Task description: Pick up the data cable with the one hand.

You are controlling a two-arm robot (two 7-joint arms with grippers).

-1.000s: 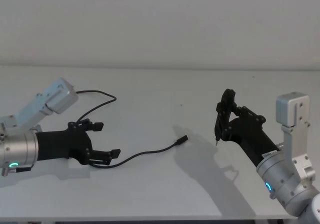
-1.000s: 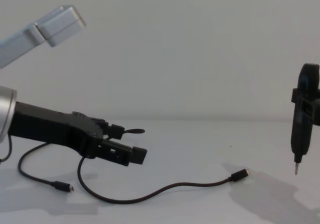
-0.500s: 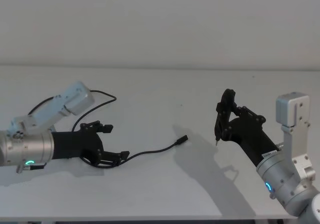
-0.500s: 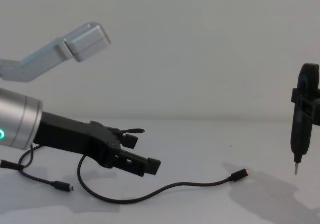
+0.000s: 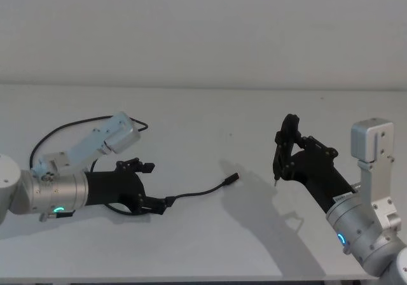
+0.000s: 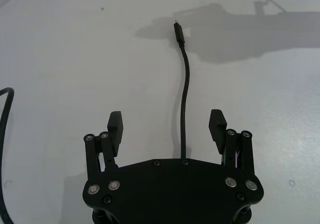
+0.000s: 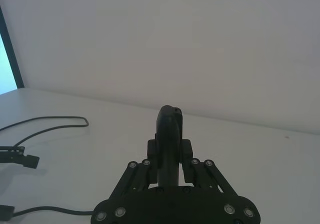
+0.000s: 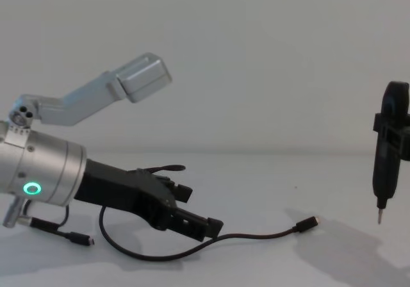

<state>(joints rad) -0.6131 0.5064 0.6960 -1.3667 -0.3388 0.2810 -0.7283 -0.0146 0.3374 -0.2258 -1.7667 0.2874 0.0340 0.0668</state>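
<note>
The data cable [image 5: 197,192] is a thin black cord lying on the white table, with one plug [image 5: 233,177] near the middle. My left gripper [image 5: 158,184] is low over the cord and open. In the left wrist view the data cable [image 6: 185,99] runs straight out between the two fingers [image 6: 115,124], which stand on either side of it without touching. From the chest the left gripper [image 8: 199,209] hovers just above the cord, whose other plug [image 8: 83,239] lies under the wrist. My right gripper [image 5: 289,154] is raised at the right, shut on a narrow black tool [image 8: 386,152].
The cable's rear loop [image 5: 76,123] curves behind the left arm. The white table [image 5: 203,113] runs back to a plain wall. The tool's metal tip [image 8: 378,218] hangs above the table, to the right of the plug [image 8: 307,223].
My left gripper has slid right along the cable towards its middle plug and dropped lower, staying open. The right arm and its tool have not moved.
</note>
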